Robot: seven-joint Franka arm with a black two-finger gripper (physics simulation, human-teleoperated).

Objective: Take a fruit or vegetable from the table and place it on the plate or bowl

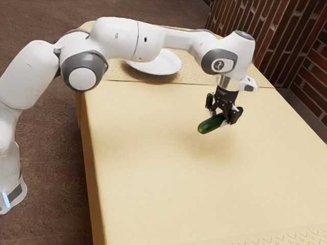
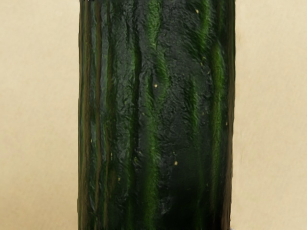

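Cucumber [image 1: 208, 126] crosswise in pincer [image 1: 226, 118], slightly tilted

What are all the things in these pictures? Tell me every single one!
cucumber: one, dark green, held by the gripper over the table's middle
plate: one, white, table's far end, partly behind the arm
table: one, tan, under plate and cucumber
brick wall: one, reddish brown, exterior view's upper right
floor: one, brown, around the table
arm: one, white and grey, reaching from the exterior view's left
gripper: one, black, shut on the cucumber
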